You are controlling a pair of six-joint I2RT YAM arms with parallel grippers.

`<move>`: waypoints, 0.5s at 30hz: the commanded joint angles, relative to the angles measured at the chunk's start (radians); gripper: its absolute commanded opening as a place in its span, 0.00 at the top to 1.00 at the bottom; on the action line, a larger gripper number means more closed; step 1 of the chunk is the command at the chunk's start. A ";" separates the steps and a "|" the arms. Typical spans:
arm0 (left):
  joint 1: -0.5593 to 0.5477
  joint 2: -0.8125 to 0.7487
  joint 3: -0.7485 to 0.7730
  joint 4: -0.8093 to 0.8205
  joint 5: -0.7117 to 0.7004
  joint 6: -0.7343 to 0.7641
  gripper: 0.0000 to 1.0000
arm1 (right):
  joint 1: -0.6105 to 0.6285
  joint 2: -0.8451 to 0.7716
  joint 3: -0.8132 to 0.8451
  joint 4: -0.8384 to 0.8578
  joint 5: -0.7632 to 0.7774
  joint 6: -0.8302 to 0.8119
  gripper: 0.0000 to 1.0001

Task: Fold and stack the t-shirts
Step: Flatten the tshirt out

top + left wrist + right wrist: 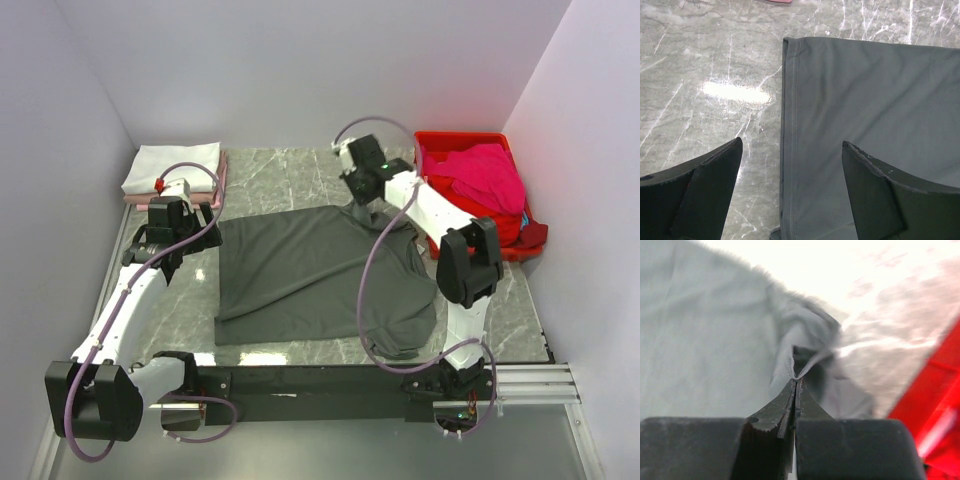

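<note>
A dark charcoal-grey t-shirt (310, 275) lies spread flat in the middle of the table. My right gripper (358, 212) is at its far edge, shut on a pinched fold of the grey cloth (790, 345), which rises into a peak at the fingertips of the gripper (796, 378). My left gripper (172, 238) hovers open over the shirt's left hem (790, 125); its gripper (792, 145) straddles the hem without touching it. A folded white t-shirt (172, 165) rests on a pale pink one (218, 185) at the far left.
A red plastic crate (470, 150) stands at the far right and holds a magenta t-shirt (490, 175). Its red wall (935, 405) is close to the right gripper. Marble tabletop (705, 90) shows left of the grey shirt.
</note>
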 commanded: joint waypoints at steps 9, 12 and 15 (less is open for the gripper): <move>0.003 -0.018 0.023 0.032 0.015 0.005 0.14 | -0.144 -0.031 0.184 -0.015 -0.206 -0.157 1.00; 0.003 -0.016 0.022 0.031 0.014 0.005 0.14 | -0.155 0.001 0.226 -0.022 -0.212 -0.186 1.00; 0.003 -0.013 0.022 0.031 0.009 0.003 0.14 | -0.167 0.020 0.238 -0.010 -0.220 -0.203 1.00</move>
